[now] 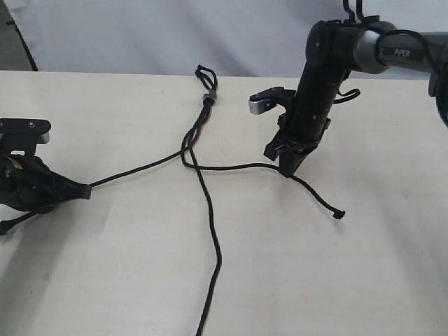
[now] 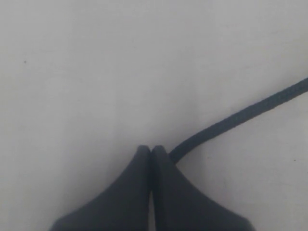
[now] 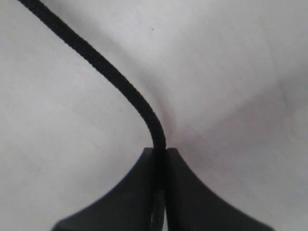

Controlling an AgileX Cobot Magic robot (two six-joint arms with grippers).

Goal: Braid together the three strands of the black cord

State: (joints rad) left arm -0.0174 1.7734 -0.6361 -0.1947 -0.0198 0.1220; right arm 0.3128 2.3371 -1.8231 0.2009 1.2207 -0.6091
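Note:
The black cord lies on the pale table with its loop point(image 1: 205, 72) and grey band point(image 1: 208, 96) at the far side, and below the band it splits into three strands. The left strand point(image 1: 133, 171) runs to my left gripper point(image 1: 85, 189), which lies low and shut; the strand point(image 2: 231, 120) comes out beside one fingertip of that gripper point(image 2: 152, 148). The middle strand point(image 1: 213, 245) trails toward the near edge. The right strand point(image 1: 238, 166) passes between the jaws of my right gripper point(image 1: 285, 172), shut on it point(image 3: 160, 151), and ends in a knot point(image 1: 340, 215).
The right arm point(image 1: 318, 84) stands upright over the table, right of the cord's band. The left arm's body point(image 1: 24, 183) rests at the left edge. The table's far edge point(image 1: 105, 71) meets a white backdrop.

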